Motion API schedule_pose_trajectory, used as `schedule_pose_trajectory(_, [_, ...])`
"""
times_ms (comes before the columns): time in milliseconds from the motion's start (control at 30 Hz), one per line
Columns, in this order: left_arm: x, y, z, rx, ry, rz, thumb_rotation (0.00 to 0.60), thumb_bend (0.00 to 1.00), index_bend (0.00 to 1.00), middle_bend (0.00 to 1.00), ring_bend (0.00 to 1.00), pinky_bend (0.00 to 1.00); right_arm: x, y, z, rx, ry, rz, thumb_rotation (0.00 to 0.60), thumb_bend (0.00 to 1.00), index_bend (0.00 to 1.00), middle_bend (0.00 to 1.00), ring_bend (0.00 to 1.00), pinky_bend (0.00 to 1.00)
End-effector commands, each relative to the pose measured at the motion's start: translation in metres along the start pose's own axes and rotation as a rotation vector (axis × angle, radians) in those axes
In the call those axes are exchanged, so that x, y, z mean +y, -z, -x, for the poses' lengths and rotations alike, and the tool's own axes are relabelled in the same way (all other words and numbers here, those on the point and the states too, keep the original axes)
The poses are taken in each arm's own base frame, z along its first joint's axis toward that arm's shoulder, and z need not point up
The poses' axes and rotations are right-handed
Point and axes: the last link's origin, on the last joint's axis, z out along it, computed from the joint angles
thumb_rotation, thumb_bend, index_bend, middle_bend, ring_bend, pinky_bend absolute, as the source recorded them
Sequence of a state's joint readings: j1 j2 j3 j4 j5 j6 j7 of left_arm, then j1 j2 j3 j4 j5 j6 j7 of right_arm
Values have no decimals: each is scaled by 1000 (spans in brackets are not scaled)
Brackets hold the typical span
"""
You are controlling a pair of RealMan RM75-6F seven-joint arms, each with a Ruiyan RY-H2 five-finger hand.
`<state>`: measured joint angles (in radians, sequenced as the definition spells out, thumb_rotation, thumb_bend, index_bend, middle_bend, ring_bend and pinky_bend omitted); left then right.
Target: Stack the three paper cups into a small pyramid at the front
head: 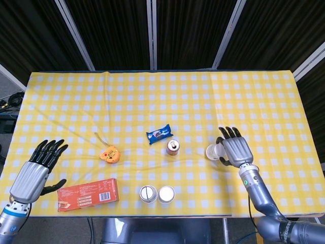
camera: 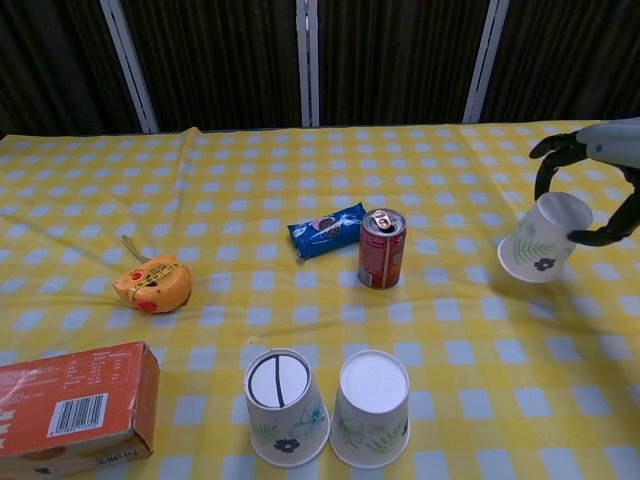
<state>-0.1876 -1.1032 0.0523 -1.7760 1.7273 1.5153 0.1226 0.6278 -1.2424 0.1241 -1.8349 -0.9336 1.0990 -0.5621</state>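
Note:
Two paper cups stand upside down side by side at the table's front edge: one with a black circle on its base (camera: 284, 405) (head: 148, 193), one plain (camera: 371, 406) (head: 166, 194). My right hand (head: 233, 151) (camera: 592, 160) grips the third paper cup (camera: 538, 240) (head: 213, 152), tilted and lifted off the cloth at the right. My left hand (head: 36, 170) hovers with fingers spread at the front left, holding nothing; the chest view does not show it.
A red soda can (camera: 381, 248) and a blue snack packet (camera: 326, 229) sit mid-table. An orange tape measure (camera: 153, 283) lies to the left. A red carton (camera: 72, 405) lies at the front left by my left hand.

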Motion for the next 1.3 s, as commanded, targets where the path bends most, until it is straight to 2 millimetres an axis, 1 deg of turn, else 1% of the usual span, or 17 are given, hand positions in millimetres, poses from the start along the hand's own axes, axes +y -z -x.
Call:
schedule_pose_trajectory(33, [0,0,0,3,-1,-2,600,182,26,0,0,0,-23,25,-38,112,-28,-110,600,260,464,64,0,0])
schedule_pose_trajectory(100, [0,0,0,2,-3,-2,600,181,26,0,0,0,-35,39,-48,141,-31,-165,600,260,464,64,0,0])
schedule_pose_trajectory(233, [0,1,0,2,-5,0,600,181,26,0,0,0,-54,59,-58,171,-44,-252,600,261,464,64,0,0])
schedule_pose_trajectory(300, [0,1,-1,4,-4,0,600,181,26,0,0,0,-68,73,-59,163,-79,-322,600,260,464,64,0,0])
schedule_pose_trajectory(467, [0,1,-1,5,-4,-1,600,181,26,0,0,0,-77,85,-56,135,-102,-403,600,260,466,64,0,0])
schedule_pose_trajectory(600, [0,1,0,2,-5,0,600,181,26,0,0,0,-81,89,-52,115,-133,-462,600,260,466,64,0,0])
schedule_pose_trajectory(833, [-1,0,-1,4,-4,-2,600,181,26,0,0,0,-83,94,-45,96,-157,-507,600,260,466,65,0,0])
schedule_pose_trajectory(933, [-1,1,-1,2,-5,-3,600,181,26,0,0,0,-88,97,-42,88,-164,-533,600,258,465,65,0,0])
schedule_pose_trajectory(1300, [-2,1,-1,0,-6,-5,600,182,26,0,0,0,-95,94,-28,47,-153,-546,600,258,466,65,0,0])
